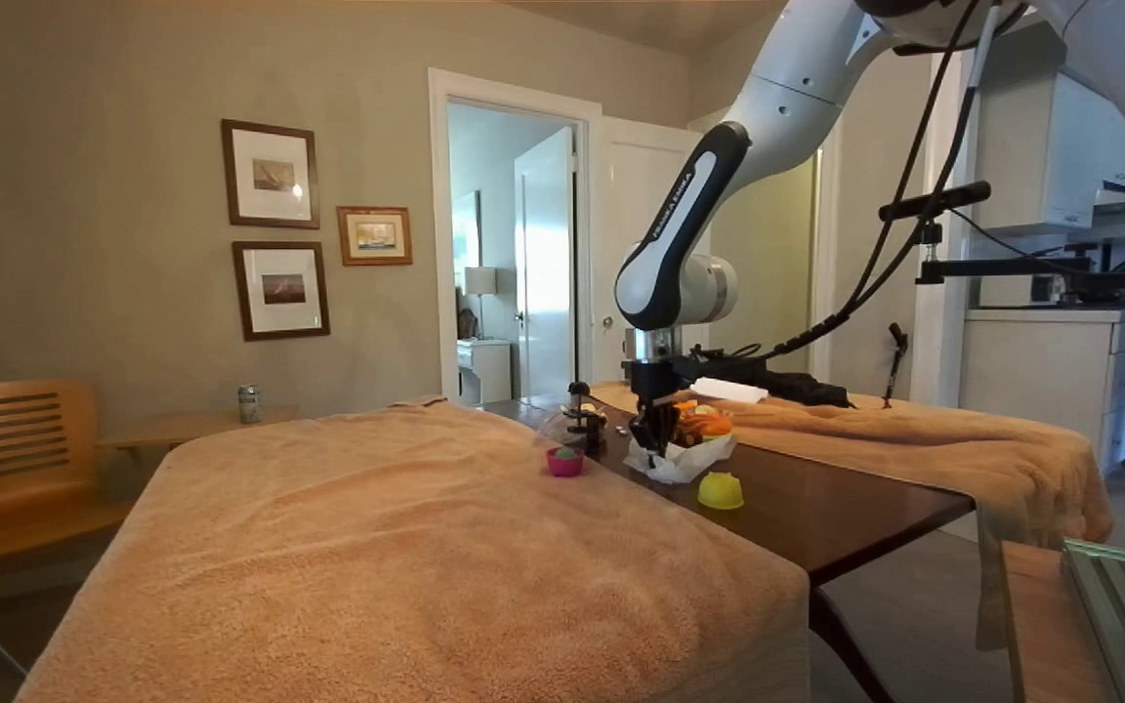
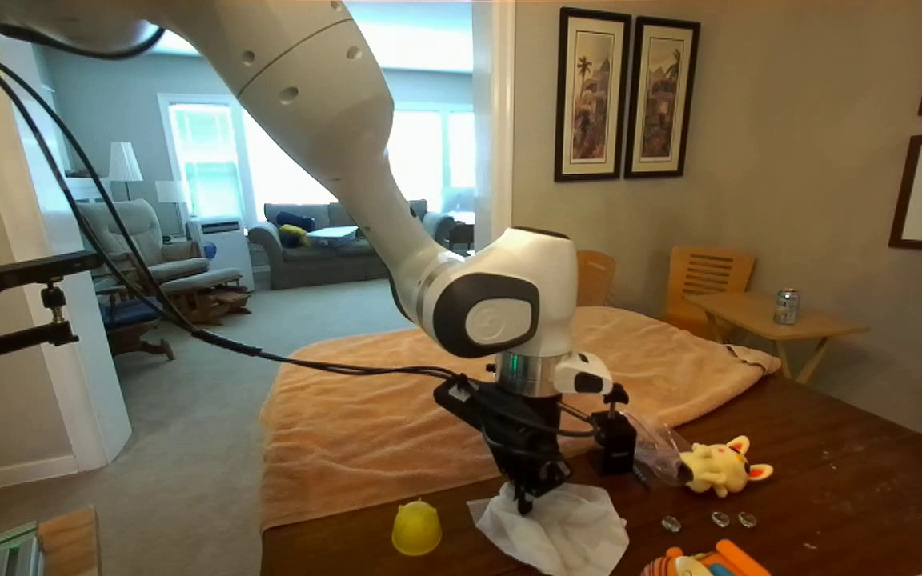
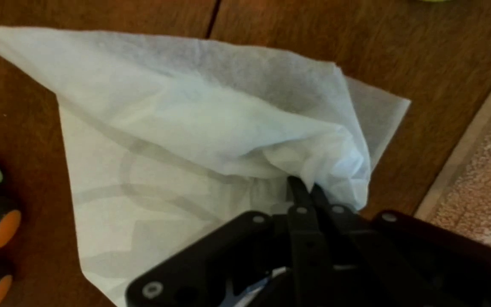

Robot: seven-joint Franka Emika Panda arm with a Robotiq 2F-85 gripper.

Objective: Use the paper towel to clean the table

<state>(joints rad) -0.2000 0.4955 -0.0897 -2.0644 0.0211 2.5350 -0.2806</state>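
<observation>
Beige walls (image 1: pixel 133 59) framed the room, with 3 brown-framed pictures (image 1: pixel 374 235) hanging beside a white-trimmed doorway (image 1: pixel 439 244) in an exterior view. Dark brown, glossy and square-cornered, the wooden table (image 1: pixel 855 503) showed between spreads of soft tan cloth (image 1: pixel 406 547). On its bare top lay the thin, white, rumpled paper towel (image 3: pixel 164 128), spread flat in parts and bunched toward 1 edge. Above it hung the white robot arm (image 2: pixel 309 104), its black 2-fingered gripper (image 3: pixel 306 187) pointing downward, jaws closed together on a gathered fold of the towel.

Just beside the towel, slightly apart from it, sat a bright yellow cup-shaped object (image 2: pixel 417 528). Across the towel from that, an orange toy (image 2: pixel 729 560) was cut off by the lower edge of an exterior view. 3 small clear oval pieces (image 2: pixel 719 519) lay near a pale yellow plush toy (image 2: pixel 721 466) with red-lined ears, just beside crinkled clear plastic (image 2: pixel 657 452). Near the cloth's edge stood a small bright pink bowl (image 1: pixel 564 466) holding something green. Farther back, a silver can (image 2: pixel 786 306) stood on a light wooden side table (image 2: pixel 741 310).
</observation>
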